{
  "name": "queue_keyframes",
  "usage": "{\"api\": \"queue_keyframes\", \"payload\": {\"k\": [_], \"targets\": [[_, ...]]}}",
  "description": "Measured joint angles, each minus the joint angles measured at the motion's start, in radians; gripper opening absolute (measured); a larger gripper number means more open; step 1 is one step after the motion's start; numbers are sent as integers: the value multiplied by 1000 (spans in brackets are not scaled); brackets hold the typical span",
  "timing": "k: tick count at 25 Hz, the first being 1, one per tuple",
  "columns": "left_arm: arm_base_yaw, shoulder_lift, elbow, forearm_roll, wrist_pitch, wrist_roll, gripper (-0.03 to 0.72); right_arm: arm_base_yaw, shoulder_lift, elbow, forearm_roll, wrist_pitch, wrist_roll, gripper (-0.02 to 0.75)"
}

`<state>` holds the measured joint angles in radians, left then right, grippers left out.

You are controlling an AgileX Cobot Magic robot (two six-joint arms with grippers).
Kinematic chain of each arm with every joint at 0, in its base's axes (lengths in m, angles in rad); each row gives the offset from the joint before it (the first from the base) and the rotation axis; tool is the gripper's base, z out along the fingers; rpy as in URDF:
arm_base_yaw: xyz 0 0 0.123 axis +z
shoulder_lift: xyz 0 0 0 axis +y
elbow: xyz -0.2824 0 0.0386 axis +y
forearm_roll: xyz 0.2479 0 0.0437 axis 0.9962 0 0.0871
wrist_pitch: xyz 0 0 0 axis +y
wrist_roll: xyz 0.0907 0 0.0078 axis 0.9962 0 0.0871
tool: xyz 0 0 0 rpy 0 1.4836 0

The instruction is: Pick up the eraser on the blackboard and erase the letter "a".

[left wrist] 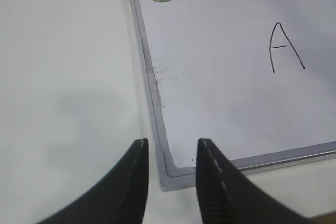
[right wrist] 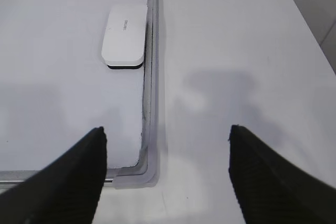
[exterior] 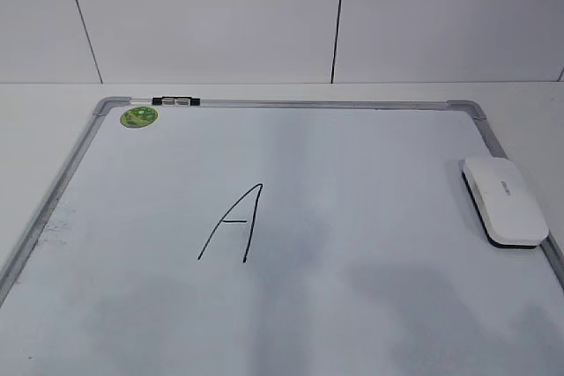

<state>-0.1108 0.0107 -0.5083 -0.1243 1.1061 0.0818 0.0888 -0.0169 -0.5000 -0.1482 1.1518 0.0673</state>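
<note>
The blackboard [exterior: 352, 297] is a white dry-erase board in a grey frame, lying flat on the table. The white eraser [exterior: 504, 200] lies on it against the right frame edge; it also shows in the right wrist view [right wrist: 125, 35]. Only a tall capital "A" [exterior: 233, 224] is drawn on the board; no small letter "a" shows in any view. My left gripper [left wrist: 172, 142] is open and empty above the board's near left corner. My right gripper [right wrist: 166, 129] is wide open and empty above the near right corner, well short of the eraser. Neither gripper shows in the exterior view.
A round green sticker [exterior: 138, 116] sits in the board's far left corner. A small black-and-silver clip [exterior: 175, 101] sits on the far frame. White table [left wrist: 68, 77] lies on both sides of the board. A tiled wall [exterior: 264, 15] stands behind.
</note>
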Motion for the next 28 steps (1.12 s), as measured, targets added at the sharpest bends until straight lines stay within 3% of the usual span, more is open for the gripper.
{"api": "queue_keyframes", "payload": {"k": [7, 18, 28], "targets": [[75, 0, 0, -2, 0, 0, 235, -7, 0, 0, -4, -1, -1, 578], [165, 0, 0, -4, 0, 0, 235, -117, 0, 0, -6, -1, -1, 578], [180, 0, 0, -4, 0, 0, 235, -138, 0, 0, -6, -1, -2, 578]]}}
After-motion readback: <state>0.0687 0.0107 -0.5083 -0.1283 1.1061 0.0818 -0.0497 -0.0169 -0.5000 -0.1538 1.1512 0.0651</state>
